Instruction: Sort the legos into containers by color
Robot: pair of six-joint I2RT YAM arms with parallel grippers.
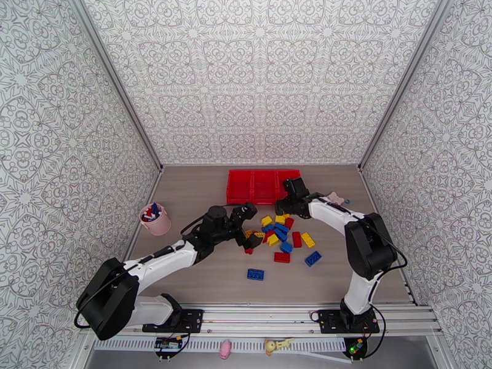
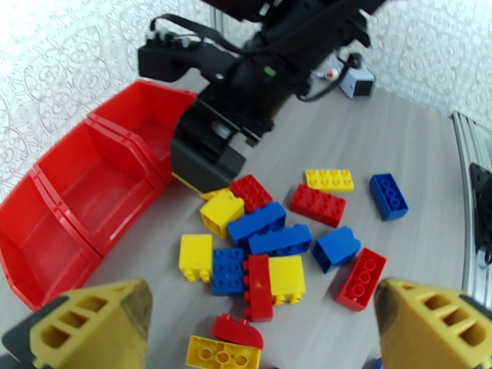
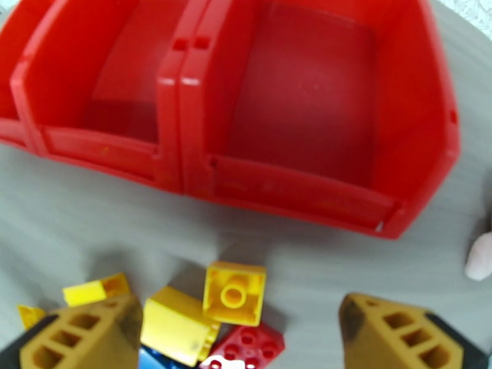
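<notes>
My left fingers [image 2: 92, 327] and right fingers [image 3: 80, 336] are spread wide and grip nothing. On the worktop [image 1: 197, 192], the bins [image 3: 301, 201] show no bricks inside, so I judge sorting not yet begun. The legos [image 2: 264, 224] lie loose just before the bins, with the right fingers above the yellow ones.

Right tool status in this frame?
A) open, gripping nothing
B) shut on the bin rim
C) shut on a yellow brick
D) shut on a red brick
A: in the right wrist view the right tool has its fingers spread wide, and the yellow brick between them lies on the table, touched by neither finger.
</notes>
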